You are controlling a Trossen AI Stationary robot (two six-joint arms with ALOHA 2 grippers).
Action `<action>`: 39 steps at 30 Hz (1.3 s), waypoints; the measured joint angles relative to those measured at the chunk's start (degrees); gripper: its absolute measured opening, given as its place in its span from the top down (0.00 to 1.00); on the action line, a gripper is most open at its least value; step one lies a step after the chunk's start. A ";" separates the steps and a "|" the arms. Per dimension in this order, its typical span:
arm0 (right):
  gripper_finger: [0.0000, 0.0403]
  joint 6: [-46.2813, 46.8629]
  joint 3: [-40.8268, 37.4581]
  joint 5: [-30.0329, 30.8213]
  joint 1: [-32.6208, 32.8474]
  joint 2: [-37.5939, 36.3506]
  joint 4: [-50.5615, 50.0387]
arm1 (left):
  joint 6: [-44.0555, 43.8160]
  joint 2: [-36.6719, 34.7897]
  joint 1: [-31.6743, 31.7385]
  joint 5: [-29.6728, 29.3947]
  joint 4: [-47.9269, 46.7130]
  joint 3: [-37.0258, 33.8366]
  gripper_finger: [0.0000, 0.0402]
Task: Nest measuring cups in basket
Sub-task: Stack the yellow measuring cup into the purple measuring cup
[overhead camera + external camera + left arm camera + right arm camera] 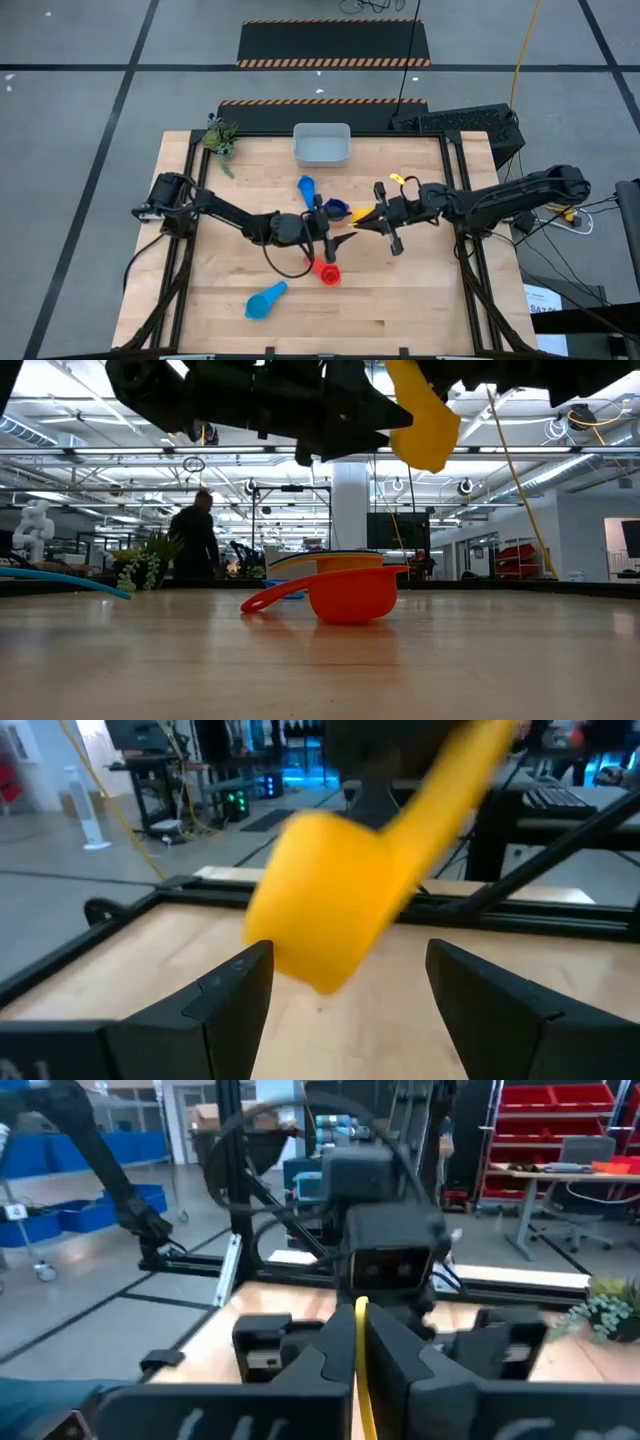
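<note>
Measuring cups are scattered over the bench, none yet in the basket [321, 146], which stands at the far edge near the middle. A yellow cup [330, 900] is held in the air above the bench centre by the right gripper [372, 217], whose fingers are clamped shut on the thin handle, as the right wrist view shows. The bowl end points down, so the cup's long axis runs steeply across the line from one claw to the other. The left gripper's fingers [225, 995] stand wide apart, with the yellow bowl just ahead of the gap and not touched. A handover is judged likely, the left arm being nearer the bowl. A red cup [350, 592] lies on the bench below, with a blue cup [265, 301] toward the near edge.
</note>
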 joint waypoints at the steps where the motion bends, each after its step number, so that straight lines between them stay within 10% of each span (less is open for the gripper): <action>1: 1.00 -0.16 -0.03 0.18 -0.17 0.93 1.42 | 0.75 0.00 0.27 0.85 0.21 0.00 0.34; 8: 1.00 -0.03 -0.03 0.37 -2.32 3.22 5.10 | 5.11 -0.04 0.45 3.17 3.76 -0.02 0.39; 30: 1.00 -0.25 0.04 1.11 -4.61 3.18 3.64 | 1.32 -0.04 3.93 4.67 7.75 -0.02 0.96; 39: 0.93 -2.66 0.04 2.40 -4.13 1.75 2.27 | -3.35 -0.05 3.69 6.38 8.04 -0.02 0.98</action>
